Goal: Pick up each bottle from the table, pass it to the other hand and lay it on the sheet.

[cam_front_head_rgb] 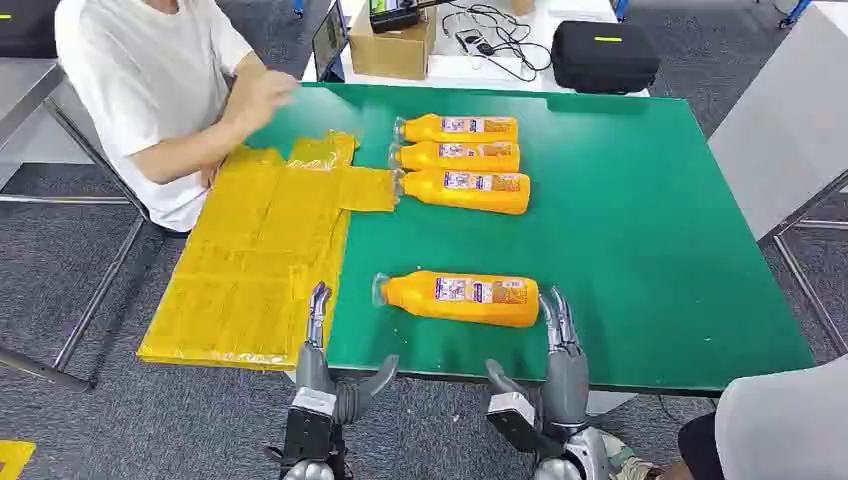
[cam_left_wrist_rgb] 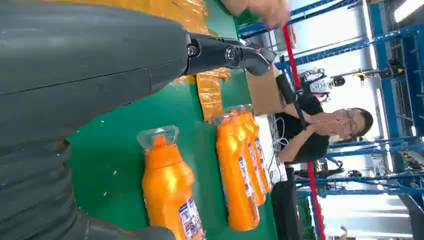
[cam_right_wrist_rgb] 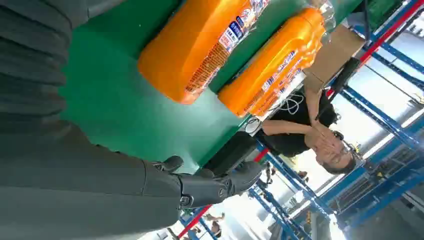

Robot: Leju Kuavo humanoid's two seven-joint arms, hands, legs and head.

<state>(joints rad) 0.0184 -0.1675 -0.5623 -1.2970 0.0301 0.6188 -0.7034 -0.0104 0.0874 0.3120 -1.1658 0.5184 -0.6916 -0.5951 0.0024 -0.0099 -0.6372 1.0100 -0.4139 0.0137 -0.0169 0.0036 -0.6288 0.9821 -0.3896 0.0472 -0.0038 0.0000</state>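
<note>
Both hands empty, fingers spread: left hand [cam_front_head_rgb: 322,365], right hand [cam_front_head_rgb: 553,372]. Nearest bottle [cam_front_head_rgb: 460,297] lies between them on the counter [cam_front_head_rgb: 640,220].

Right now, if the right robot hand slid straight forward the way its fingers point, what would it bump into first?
Probably the nearest orange plastic bottle lying on the green table. The right robot hand has its fingertips pointing just past the bottle's bottom end, so it may only clip that end; depth is hard to judge.
</note>
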